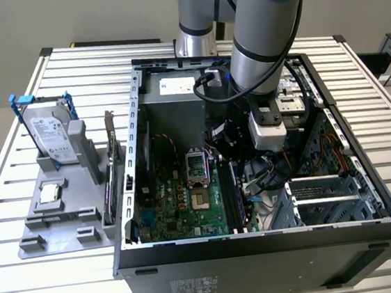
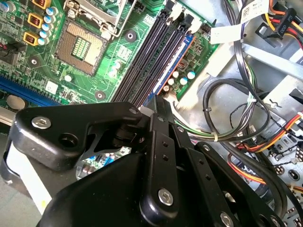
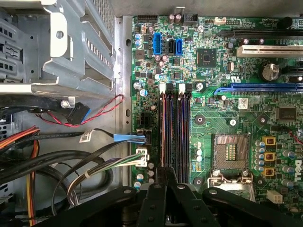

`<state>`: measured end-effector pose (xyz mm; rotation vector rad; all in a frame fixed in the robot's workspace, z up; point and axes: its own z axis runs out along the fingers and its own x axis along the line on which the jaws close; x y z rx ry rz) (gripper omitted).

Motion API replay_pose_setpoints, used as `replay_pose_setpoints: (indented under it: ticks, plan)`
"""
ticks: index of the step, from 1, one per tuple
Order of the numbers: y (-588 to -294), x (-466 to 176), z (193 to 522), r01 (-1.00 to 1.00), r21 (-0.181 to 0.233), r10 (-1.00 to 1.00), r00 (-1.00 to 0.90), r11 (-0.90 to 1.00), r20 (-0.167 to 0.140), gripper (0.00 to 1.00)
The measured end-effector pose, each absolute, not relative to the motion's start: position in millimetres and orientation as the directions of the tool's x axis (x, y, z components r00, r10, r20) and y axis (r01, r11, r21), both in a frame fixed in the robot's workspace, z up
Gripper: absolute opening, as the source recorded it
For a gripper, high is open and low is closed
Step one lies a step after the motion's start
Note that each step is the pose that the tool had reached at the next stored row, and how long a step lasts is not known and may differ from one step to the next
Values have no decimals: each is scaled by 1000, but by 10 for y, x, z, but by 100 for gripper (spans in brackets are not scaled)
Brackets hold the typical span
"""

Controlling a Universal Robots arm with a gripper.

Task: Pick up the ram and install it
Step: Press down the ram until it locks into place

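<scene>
On slatted metal table (image 1: pixel 48 71) | open computer case (image 1: pixel 262 244) | pincer (image 3: pixel 166 176) over memory slots (image 3: pixel 175 127), grip state unclear

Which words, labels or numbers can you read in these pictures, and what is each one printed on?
No text reads reliably in any view.
hard drive label: print too small to read.
case sticker: print too small to read.
white cable tag: print blurred.
motherboard: white component markings too small to read.
</scene>
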<state>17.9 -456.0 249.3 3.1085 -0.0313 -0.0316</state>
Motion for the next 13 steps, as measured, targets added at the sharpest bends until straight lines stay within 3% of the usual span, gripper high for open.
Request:
replay_pose_setpoints:
  ticks: [13]
  plan:
    - [-4558, 176, 2493, 109, 33, 109, 994, -993, -20, 0]
